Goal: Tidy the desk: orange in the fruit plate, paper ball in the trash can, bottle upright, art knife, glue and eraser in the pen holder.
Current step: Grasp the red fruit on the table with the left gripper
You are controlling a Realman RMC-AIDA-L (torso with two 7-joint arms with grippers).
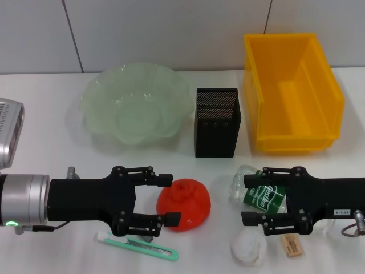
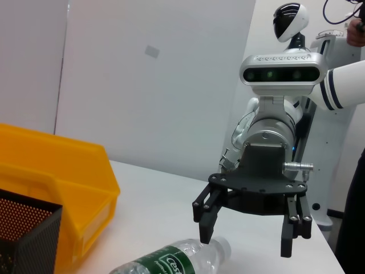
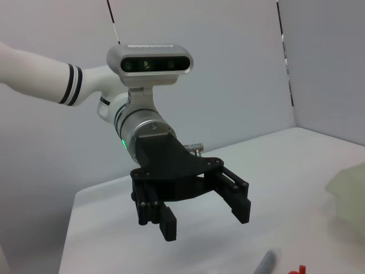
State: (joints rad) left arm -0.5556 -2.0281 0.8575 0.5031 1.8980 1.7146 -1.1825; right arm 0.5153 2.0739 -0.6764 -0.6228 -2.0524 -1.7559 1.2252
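the bottle (image 1: 258, 194) carries a green label with white script, reading Cestbon.

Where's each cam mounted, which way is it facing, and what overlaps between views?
Head: on the robot's head, looking forward and down at the table; shows left gripper, open, by the orange, and right gripper, open, around the bottle.
Left wrist: looks across at the right gripper over the bottle.
Right wrist: looks across at the left gripper.
Shared: both grippers; bottle in head and left wrist.
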